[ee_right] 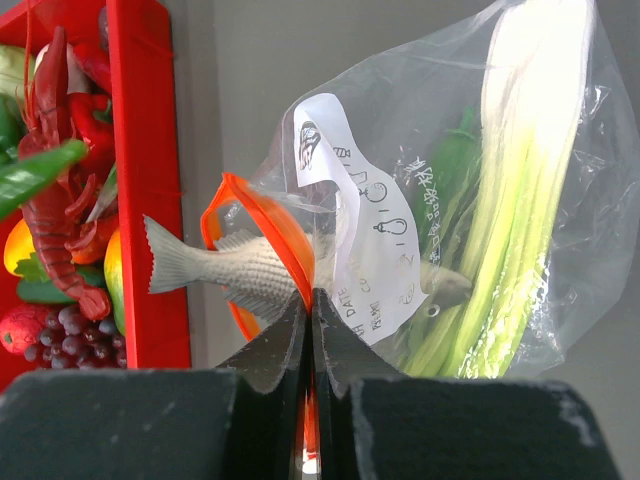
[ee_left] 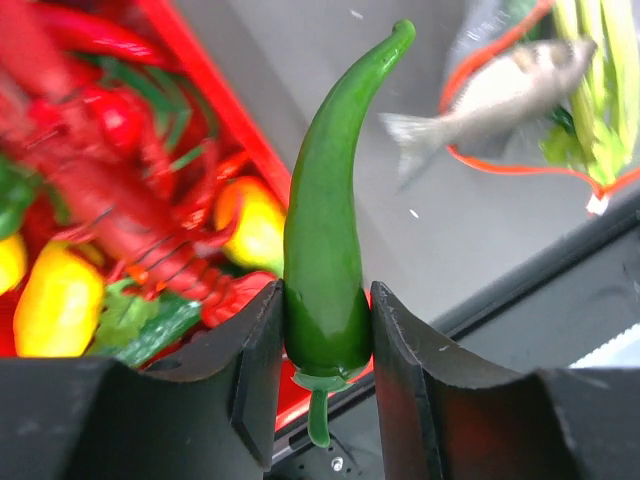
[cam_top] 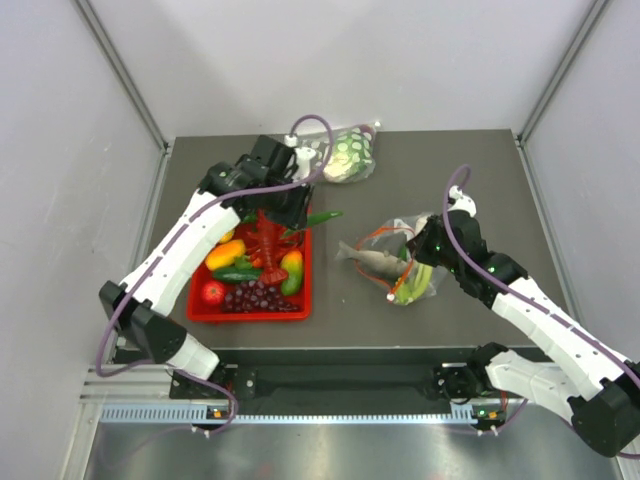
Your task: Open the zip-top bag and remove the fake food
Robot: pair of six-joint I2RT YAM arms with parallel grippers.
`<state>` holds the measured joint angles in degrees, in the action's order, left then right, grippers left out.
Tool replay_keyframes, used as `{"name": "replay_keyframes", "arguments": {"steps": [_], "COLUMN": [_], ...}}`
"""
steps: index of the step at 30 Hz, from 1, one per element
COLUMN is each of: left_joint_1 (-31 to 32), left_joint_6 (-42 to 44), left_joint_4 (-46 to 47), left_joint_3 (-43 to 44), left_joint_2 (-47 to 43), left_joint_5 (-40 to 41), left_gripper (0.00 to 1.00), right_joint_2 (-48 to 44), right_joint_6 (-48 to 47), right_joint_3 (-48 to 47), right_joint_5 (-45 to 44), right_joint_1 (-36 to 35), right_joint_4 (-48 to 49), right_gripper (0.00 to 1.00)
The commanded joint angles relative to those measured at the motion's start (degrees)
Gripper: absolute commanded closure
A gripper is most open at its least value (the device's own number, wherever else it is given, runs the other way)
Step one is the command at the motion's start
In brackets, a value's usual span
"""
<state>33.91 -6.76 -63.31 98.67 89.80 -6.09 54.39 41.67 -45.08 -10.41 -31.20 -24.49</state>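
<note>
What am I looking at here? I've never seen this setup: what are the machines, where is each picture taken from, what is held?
Two white robot arms are bolted at the near edge of a dark table. The overhead picture looks down from above and behind them; the other two come from cameras on each wrist, looking past that arm's own pincer. The left pincer is shut on a green pepper, beside a red tray of toy food. The right pincer pinches the zip-top bag at its orange strip. The bag's mouth is open: a grey fish lies half out, and celery is inside. A dotted bag lies at the far edge.
</note>
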Motion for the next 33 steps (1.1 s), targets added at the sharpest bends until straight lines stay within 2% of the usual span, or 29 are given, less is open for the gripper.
{"name": "replay_keyframes", "arguments": {"steps": [1, 5, 9, 13, 23, 28, 31, 32, 33], "left_joint_1": [-3.8, -13.2, -19.0, -24.1, -25.2, -25.2, -25.2, -25.2, -25.2], "left_joint_6": [-2.7, -7.0, -12.1, -14.4, -18.5, -19.3, -18.8, -18.6, -18.4], "left_joint_4": [5.7, 9.4, 13.3, 16.3, 15.1, 14.4, 14.6, 14.6, 14.6], "left_joint_3": [-4.0, -11.6, -20.5, -25.5, -36.5, -38.3, -38.8, -38.7, -38.7], "left_joint_2": [-6.5, -10.0, -14.5, -19.0, -26.6, -27.8, -27.7, -27.7, -27.6], "left_joint_5": [4.1, 4.6, 7.6, 10.9, 10.7, 11.1, 11.3, 11.2, 11.2], "left_gripper": [1.00, 1.00, 0.99, 0.99, 0.98, 0.96, 0.87, 0.81, 0.64], "right_joint_2": [-0.6, -0.5, -0.6, -0.9, 0.4, 0.9, 0.6, 0.6, 0.4], "right_joint_6": [-0.6, -0.6, -0.7, -0.7, -0.5, -0.5, -0.5, -0.5, -0.5], "right_joint_3": [-2.6, -2.2, -2.2, -1.8, -1.0, -1.2, -1.1, -0.9, -0.9], "right_joint_5": [-0.2, 0.2, 0.4, 0.6, 2.1, 2.7, 2.6, 2.7, 2.7], "right_joint_1": [0.9, 0.9, 0.9, 0.9, 1.1, 1.2, 1.2, 1.1, 1.1], "right_joint_4": [1.7, 2.3, 2.3, 2.3, 4.6, 4.9, 5.0, 5.0, 4.9], "right_gripper": [1.00, 1.00, 1.00, 1.00, 1.00, 1.00, 1.00, 1.00, 1.00]}}
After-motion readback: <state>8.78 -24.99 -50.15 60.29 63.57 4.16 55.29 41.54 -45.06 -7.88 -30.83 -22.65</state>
